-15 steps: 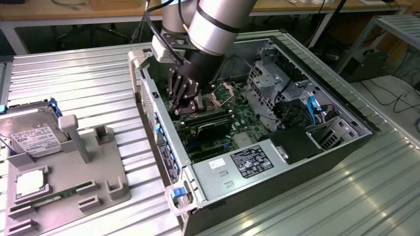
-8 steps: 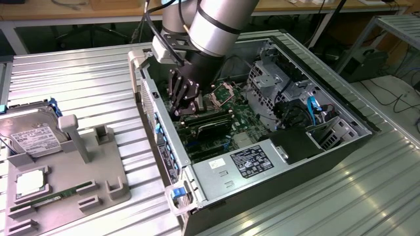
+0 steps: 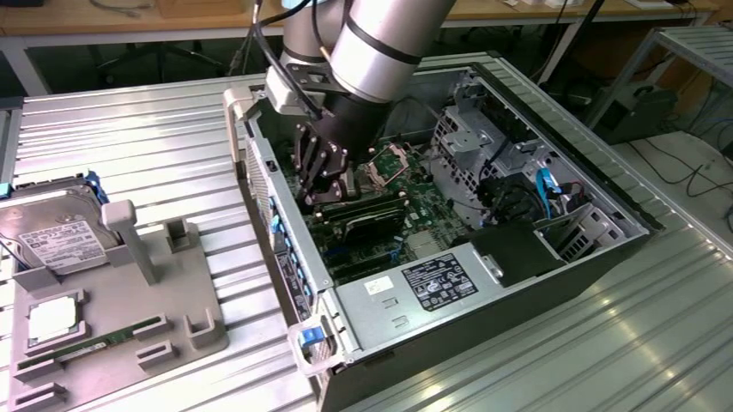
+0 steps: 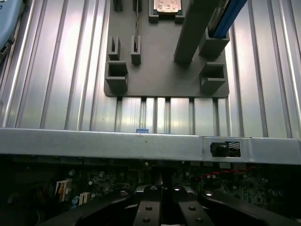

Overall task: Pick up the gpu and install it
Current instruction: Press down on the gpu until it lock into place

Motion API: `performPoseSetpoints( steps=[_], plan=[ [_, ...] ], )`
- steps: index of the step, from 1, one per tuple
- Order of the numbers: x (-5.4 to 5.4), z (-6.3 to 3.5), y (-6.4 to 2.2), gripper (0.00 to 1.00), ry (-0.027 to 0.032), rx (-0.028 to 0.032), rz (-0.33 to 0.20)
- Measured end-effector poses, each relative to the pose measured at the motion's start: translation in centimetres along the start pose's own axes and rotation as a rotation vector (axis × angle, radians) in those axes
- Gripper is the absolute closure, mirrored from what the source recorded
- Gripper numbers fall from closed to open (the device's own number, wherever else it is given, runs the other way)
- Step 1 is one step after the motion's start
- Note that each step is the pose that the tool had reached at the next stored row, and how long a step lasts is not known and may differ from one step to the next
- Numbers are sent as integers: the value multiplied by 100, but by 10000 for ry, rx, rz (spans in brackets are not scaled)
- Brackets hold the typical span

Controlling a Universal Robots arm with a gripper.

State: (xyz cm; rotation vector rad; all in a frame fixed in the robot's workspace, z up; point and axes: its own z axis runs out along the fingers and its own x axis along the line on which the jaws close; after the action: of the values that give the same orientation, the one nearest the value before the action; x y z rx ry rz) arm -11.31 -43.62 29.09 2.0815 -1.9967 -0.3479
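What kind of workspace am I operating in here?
Likely a robotics lab bench for PC assembly: an open computer case lies on a ribbed metal table, beside a grey parts fixture holding a hard drive.

Ribbed metal table (image 3: 137, 137) — shiny; matt grey plastic holder (image 3: 126, 326).

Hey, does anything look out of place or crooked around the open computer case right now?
Nothing stands out. The computer case lies on its side, open, with the end effector lowered inside over the motherboard. On the grey holder tray beside it, the hard drive stands propped in its slot, seemingly as intended.
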Motion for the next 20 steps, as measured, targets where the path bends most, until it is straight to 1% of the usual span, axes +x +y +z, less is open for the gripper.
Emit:
performPoseSetpoints(
  steps=[7,8,9,11,12,13,15,18,20],
  plan=[
    [1,152,-54,89,0,-4,-1],
    [2,157,-55,89,0,-16,0],
    [2,158,-57,89,-1,-55,-4],
    [6,161,-58,89,-6,-110,-5],
    [14,161,-55,89,-9,-177,0],
    [18,161,-56,89,-9,-195,-1],
    [21,166,-61,89,-8,-220,-2],
    [22,175,-79,89,-7,-229,1],
    [17,169,-98,89,14,-227,6]
  ],
)
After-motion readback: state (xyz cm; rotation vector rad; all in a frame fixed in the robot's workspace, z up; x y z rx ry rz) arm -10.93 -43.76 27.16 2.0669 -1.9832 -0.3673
